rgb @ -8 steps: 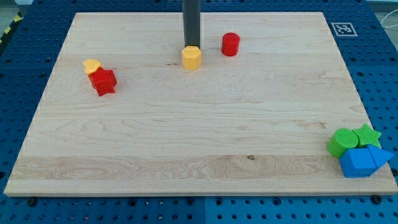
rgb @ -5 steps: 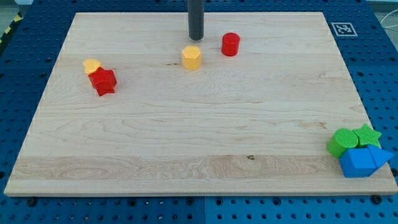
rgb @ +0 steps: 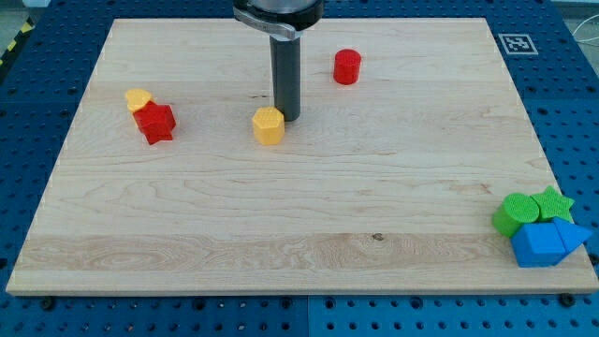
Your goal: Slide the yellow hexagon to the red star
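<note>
near the middle of the upper half of the wooden board (rgb: 299,234), the yellow hexagon (rgb: 268,125) is seen, and my tip (rgb: 287,117) is placed just beside it, at its upper right edge; whether the two are touching cannot be told. the dark rod (rgb: 284,77) stands upright above the tip, and no jaws or hand are carried by it, so nothing is grasped; the block is only met from the side.

towards the view's left, the red star (rgb: 155,122) is found, well apart from the yellow hexagon and at nearly the same height in the view. a small yellow block (rgb: 138,99), whose shape cannot be made out clearly, is pressed against the upper left side of the red star.

to the view's right of the rod, a red cylinder (rgb: 347,66) is standing alone near the top edge of the board.

at the bottom right corner of the board, four blocks are gathered closely: a green cylinder (rgb: 513,214), a green star (rgb: 554,203), a blue cube-like block (rgb: 537,244) and another blue block (rgb: 571,233) beside it. a printed marker (rgb: 516,43) is fixed at the top right corner of the board.
</note>
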`<state>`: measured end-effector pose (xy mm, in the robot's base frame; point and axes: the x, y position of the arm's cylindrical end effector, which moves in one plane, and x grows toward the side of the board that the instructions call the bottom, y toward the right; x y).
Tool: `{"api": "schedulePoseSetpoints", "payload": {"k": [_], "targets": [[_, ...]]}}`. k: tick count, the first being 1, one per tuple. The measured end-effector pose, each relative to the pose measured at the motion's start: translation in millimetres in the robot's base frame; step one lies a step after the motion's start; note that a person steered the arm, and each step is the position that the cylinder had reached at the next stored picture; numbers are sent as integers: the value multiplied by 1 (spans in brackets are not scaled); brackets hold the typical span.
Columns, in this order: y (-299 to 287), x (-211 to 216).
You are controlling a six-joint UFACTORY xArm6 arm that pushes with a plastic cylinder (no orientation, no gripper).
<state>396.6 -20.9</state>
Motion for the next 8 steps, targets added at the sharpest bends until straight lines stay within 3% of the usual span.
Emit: {"api": "schedulePoseSetpoints", "payload": {"k": [3,4,7,8], "targets": [[38,2],[40,26],[-26,61],[15,61]]}}
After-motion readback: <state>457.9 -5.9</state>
